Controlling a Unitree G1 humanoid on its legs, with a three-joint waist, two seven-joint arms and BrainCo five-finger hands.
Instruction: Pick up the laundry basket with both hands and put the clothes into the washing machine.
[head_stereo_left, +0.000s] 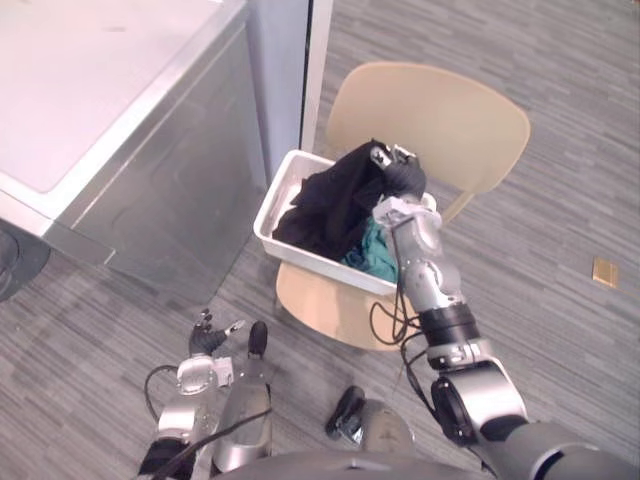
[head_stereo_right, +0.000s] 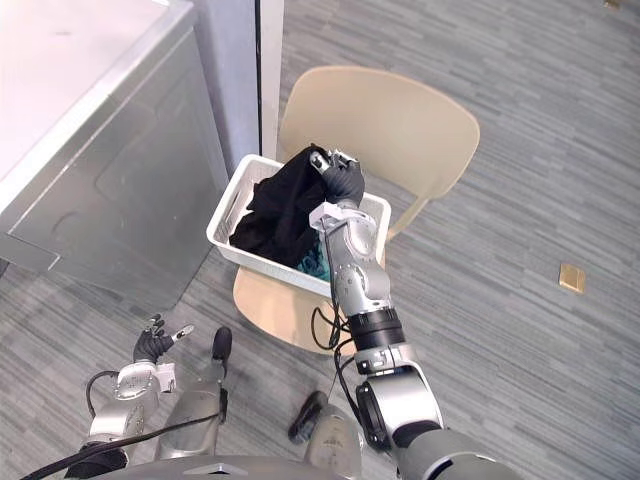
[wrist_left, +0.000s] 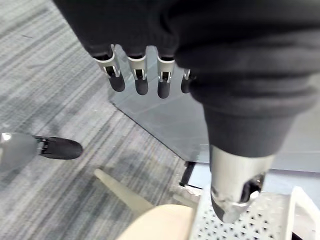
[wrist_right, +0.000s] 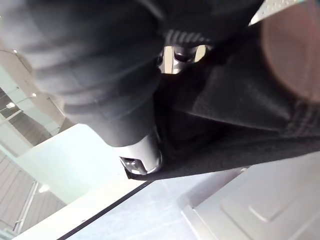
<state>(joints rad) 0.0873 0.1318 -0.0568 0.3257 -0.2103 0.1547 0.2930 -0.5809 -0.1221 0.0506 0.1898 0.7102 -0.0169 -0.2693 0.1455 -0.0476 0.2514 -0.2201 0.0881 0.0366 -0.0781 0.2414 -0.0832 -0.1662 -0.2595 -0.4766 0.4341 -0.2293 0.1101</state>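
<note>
On the beige chair (head_stereo_left: 440, 120) beside the washing machine (head_stereo_left: 150, 170): white laundry basket (head_stereo_left: 272, 200), clothes inside. Your right hand (head_stereo_left: 400, 178) is clamped on the black garment (head_stereo_left: 330, 205), tenting it, likely to lift it out. Your left hand (head_stereo_left: 208, 338) hangs low, fingers straight, moving.

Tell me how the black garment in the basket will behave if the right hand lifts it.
Probably floppy: the black garment lies heaped in folds in the white basket, so it should drape and trail below the right hand. Likely light, being cloth. It may drag the teal cloth beside it along, since they touch.
</note>
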